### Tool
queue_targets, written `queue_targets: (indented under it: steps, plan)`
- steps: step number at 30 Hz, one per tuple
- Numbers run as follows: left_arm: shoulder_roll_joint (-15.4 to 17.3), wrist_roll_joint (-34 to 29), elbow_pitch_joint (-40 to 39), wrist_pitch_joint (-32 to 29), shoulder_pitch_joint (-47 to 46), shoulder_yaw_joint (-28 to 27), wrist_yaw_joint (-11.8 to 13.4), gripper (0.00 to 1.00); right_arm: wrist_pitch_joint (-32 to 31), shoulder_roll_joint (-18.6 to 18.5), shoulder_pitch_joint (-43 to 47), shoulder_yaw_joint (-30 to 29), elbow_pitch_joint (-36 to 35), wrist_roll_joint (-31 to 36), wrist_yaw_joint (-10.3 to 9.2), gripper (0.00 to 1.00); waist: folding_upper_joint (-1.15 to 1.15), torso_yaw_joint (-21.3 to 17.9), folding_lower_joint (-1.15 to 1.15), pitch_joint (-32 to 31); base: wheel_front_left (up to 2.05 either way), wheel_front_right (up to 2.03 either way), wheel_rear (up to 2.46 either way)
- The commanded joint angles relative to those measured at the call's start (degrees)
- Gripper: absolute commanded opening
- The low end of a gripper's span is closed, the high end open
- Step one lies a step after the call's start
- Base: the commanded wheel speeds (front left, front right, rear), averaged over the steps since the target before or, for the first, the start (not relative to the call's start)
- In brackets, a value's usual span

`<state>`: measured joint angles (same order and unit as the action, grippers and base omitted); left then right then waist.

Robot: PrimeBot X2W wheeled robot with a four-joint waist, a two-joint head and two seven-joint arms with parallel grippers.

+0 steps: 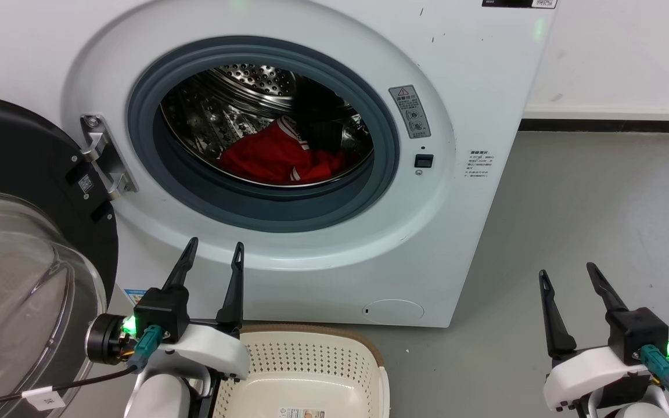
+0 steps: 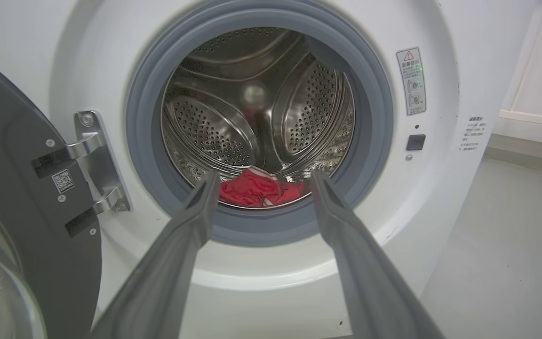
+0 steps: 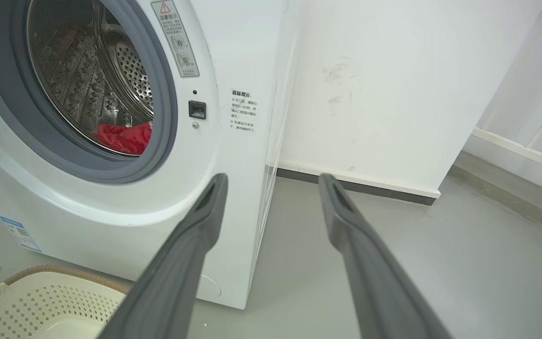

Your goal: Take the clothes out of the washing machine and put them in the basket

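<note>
Head view, far left: door [image 1: 32,174] swung fully open, black rim and clear glass bowl facing out, hung on a metal hinge [image 1: 105,154].
Left hand [image 1: 216,242]: low in front of the washer, below the porthole, fingers pointing up and spread wide, holding nothing; in the left wrist view, aimed straight into the drum.
Basket [image 1: 311,330]: on the floor just in front of the washer, right beside the left hand; brown rim, perforated cream walls, label sticker on its bottom.
Washing machine [image 1: 474,69]: white front-loader, grey gasket round the porthole, perforated steel drum [image 1: 253,78] behind it.
Clothes [image 1: 270,157]: bright red with white striped trim, heaped at the bottom of the drum, well apart from both hands.
Right of porthole: warning sticker [image 1: 409,111] above a small black catch [image 1: 423,161].
Right hand [image 1: 567,270]: low at the right, past the washer's corner, over the grey floor [image 1: 601,191], fingers up and spread wide, holding nothing.
Right wrist view: pointed past the washer's right corner towards a white wall [image 3: 393,84].
</note>
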<state>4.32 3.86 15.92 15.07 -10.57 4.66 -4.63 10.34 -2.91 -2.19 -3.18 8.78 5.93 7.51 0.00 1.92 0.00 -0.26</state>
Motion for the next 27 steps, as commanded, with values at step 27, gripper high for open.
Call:
queue_targets:
  steps: [27]
  plan:
    - [-0.6,-0.5,4.3,0.1,-3.5,-3.1,0.0,1.0,-0.6,0.1,-1.2,1.1,-0.7,-0.5,-0.04,1.0,0.0,-2.3,0.0,1.7,0.0,0.0,0.0]
